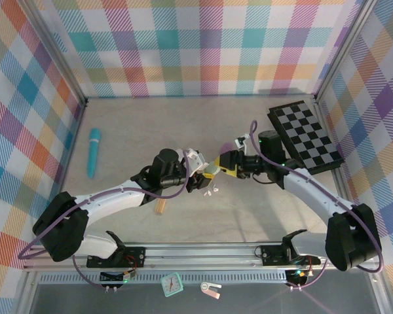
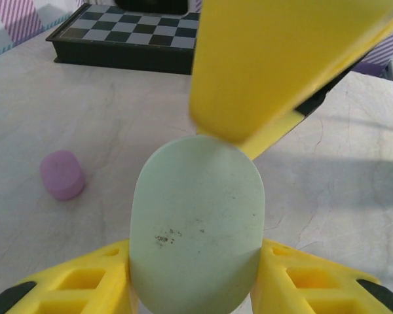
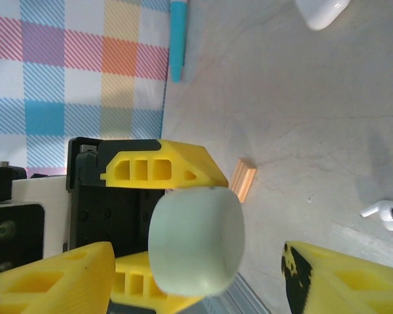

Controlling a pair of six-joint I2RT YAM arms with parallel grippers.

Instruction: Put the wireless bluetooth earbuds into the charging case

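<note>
- Left gripper [image 2: 195, 278]: clamped on the pale green case [image 2: 196, 226]. One yellow finger presses each side, and the case is lifted off the table [image 2: 327, 190].
- Right gripper [image 3: 198, 256]: jaws wide and holding nothing. In the right wrist view its two yellow fingertips sit at 7 and 5 o'clock, with the green case in the gap between them.
- In the left wrist view, a yellow finger of the right gripper hangs at 12 o'clock over the case. We can't tell whether it touches.
- We can't tell whether the case lid is open or closed.
- White earbud [image 3: 385, 214]: loose on the table at 3 o'clock in the right wrist view, apart from both grippers. In the top view it is a tiny white speck just at 6 o'clock of the gripper meeting point.
- Purple case [image 2: 62, 174]: on the table at 1 o'clock of the green case, well apart from it.
- White case [image 3: 321, 12]: cut off at the 1 o'clock edge of the right wrist view.
- Tan ribbed block [image 1: 160, 207]: lying on the table at 7 o'clock of the left gripper.
- Teal pen [image 1: 93, 152]: near the left wall, at 9 o'clock.
- Chessboard [image 1: 306, 136]: flat at 2 o'clock, by the right wall.
- Small teal clock [image 1: 172, 284]: on the front ledge at 6 o'clock.
</note>
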